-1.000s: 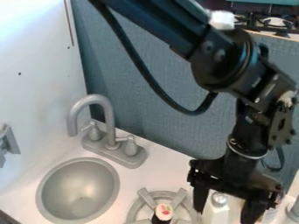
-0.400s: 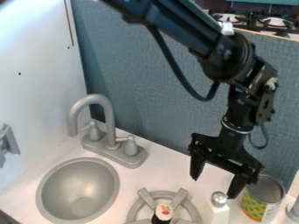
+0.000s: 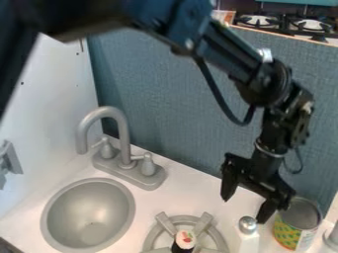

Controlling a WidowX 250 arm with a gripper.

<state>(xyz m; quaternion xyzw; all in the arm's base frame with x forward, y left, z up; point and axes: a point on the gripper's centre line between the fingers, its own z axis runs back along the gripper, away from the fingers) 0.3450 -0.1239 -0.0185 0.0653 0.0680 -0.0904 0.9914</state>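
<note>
A black gripper point(image 3: 244, 210) is hanging empty before us, its two fingers spread apart, while beneath it a silver-topped white bottle point(image 3: 247, 242) is standing between a gray burner point(image 3: 202, 223) and an open, patterned can point(image 3: 288, 233).

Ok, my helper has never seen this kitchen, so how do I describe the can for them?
From the round sink at lower left, go right past the burner. The can stands near the lower right corner, beside the gripper. Its yellow, green-patterned label sets it apart from the silver-topped white bottle on its left.
</note>
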